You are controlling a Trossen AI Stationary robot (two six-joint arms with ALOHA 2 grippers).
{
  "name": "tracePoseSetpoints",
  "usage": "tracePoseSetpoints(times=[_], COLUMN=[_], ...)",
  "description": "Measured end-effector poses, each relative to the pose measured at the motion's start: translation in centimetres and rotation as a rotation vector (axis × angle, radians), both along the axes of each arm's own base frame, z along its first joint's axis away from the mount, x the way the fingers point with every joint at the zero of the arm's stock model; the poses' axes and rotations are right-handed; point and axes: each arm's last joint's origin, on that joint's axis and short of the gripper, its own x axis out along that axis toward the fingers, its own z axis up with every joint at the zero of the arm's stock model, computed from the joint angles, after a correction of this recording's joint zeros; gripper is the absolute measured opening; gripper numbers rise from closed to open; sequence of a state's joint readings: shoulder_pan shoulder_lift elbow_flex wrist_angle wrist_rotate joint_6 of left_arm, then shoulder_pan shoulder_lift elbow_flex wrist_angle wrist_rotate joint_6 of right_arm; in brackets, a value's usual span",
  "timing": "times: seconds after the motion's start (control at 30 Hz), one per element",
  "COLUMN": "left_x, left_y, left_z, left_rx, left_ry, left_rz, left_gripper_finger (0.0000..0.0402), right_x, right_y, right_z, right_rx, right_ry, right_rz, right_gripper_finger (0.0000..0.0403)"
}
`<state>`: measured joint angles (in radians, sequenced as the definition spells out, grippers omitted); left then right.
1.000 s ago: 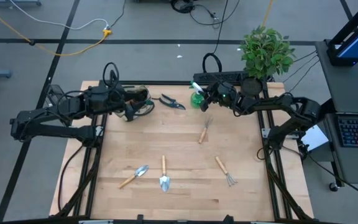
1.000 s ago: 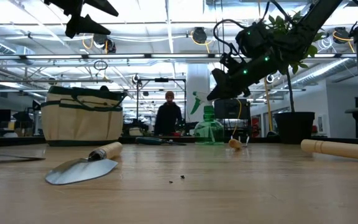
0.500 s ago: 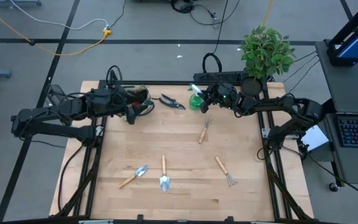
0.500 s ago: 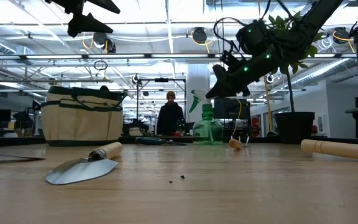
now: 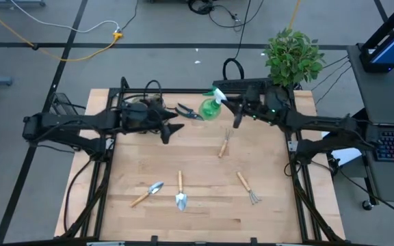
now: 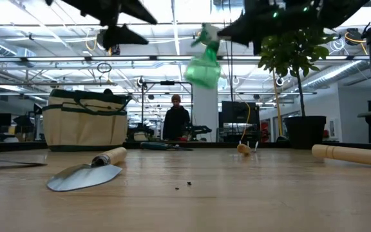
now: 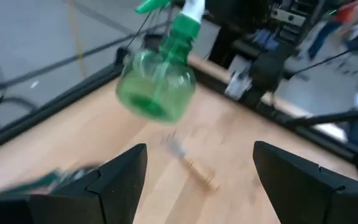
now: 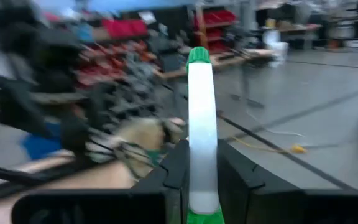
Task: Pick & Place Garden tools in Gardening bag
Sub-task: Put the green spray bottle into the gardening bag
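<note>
Right gripper (image 5: 219, 102) up off the wooden bench (image 5: 197, 205), jaws nearly shut, clamped on the white neck of the translucent green plastic spray bottle (image 6: 203, 63), round body hanging free below the jaws, well clear of the bench. Left gripper (image 7: 194, 180) hovering just short of the bottle, jaws spread wide and holding nothing, bottle dead ahead between the two dark fingers (image 7: 114, 186).

Round tan fabric gardening bag with dark green trim (image 6: 85, 120) sitting behind the left jaws, mostly covered by that arm from above. Dark pruning shears (image 5: 189, 112) lying just beneath the gap between the two grippers.

Judged the handover stage, bottle on its way to the open left gripper. Best done high and level, bringing the swinging body between the open left jaws, and releasing only once the left gripper has hold of it.
</note>
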<state>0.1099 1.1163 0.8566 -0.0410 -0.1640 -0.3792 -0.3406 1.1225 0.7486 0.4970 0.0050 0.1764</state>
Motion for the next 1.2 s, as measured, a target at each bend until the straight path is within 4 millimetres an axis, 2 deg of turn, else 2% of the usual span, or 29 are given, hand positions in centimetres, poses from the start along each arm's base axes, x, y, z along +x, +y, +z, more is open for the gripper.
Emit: tracePoseSetpoints(times=[0.3,0.43,0.6,0.8,1.0,1.2], left_x=[3.4,4.5,6.0,8.0,9.8,10.7], left_y=[-0.9,-1.8,-3.1,-3.5,-3.5,-3.5], left_z=[-0.9,-0.3,1.0,1.7,1.4,0.9], left_rx=[0.080,0.140,0.248,0.272,0.271,0.249], left_ry=[-0.104,-0.089,-0.042,0.019,0.059,0.062], left_rz=[-0.008,0.001,0.029,0.066,0.086,0.133], left_gripper_finger=[0.0298,0.0298,0.0298,0.0298,0.0298,0.0298], right_x=[0.4,0.7,1.1,1.9,2.4,2.6], right_y=[2.9,3.6,4.1,4.7,5.2,5.7], right_z=[0.7,0.8,0.7,0.4,0.1,0.1], right_rx=[0.057,0.054,0.060,0.056,0.067,0.071], right_ry=[-0.064,-0.089,-0.096,-0.125,-0.139,-0.143], right_rz=[0.129,0.137,0.153,0.180,0.183,0.183], right_gripper_finger=[0.0044,0.0044,0.0044,0.0045,0.0045,0.0045])
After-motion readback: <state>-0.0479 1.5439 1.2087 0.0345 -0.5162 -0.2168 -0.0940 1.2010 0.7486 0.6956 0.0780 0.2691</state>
